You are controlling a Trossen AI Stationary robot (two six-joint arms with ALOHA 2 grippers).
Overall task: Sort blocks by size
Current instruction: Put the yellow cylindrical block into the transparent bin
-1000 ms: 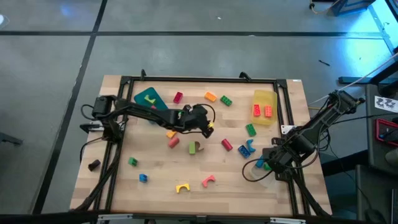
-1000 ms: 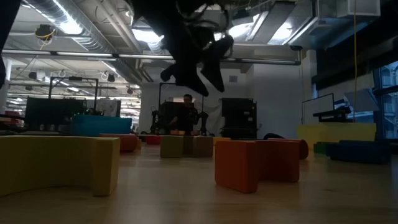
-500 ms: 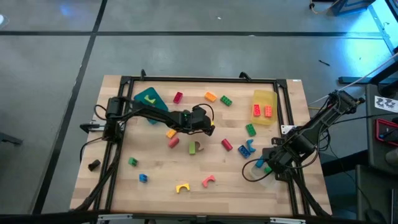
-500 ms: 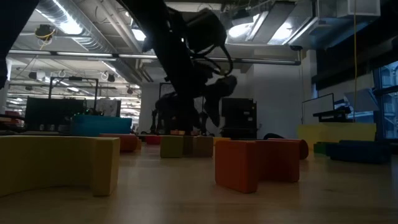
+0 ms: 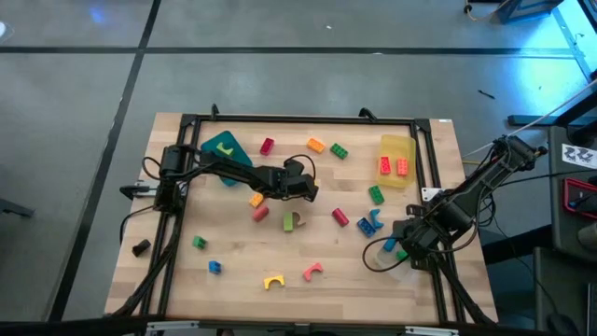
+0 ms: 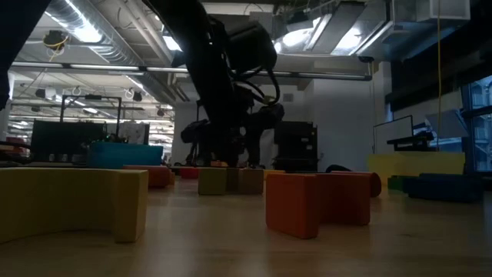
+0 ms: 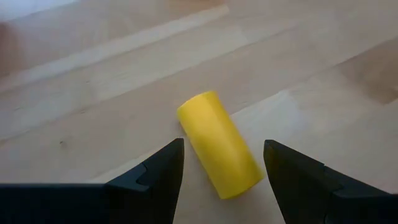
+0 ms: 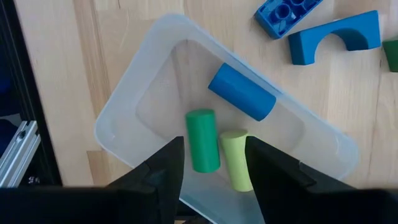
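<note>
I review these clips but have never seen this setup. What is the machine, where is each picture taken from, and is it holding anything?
Two dark robot arms work at a wooden table, sorting toy blocks. One picture looks straight down, one looks level across the tabletop, and two come from cameras on the wrists. The left claw is open mid-table, low over a yellow cylinder lying between its fingers, not gripped. The right claw waits open above a clear tray holding blue, green and pale green cylinders. Scattered blocks, a teal tray and a yellow tray also lie there. Nothing is held.

teal tray (image 5: pixel 224 147); yellow tray (image 5: pixel 395 147) — clear tray (image 8: pixel 130 118); black lump (image 5: pixel 141 247)
</note>
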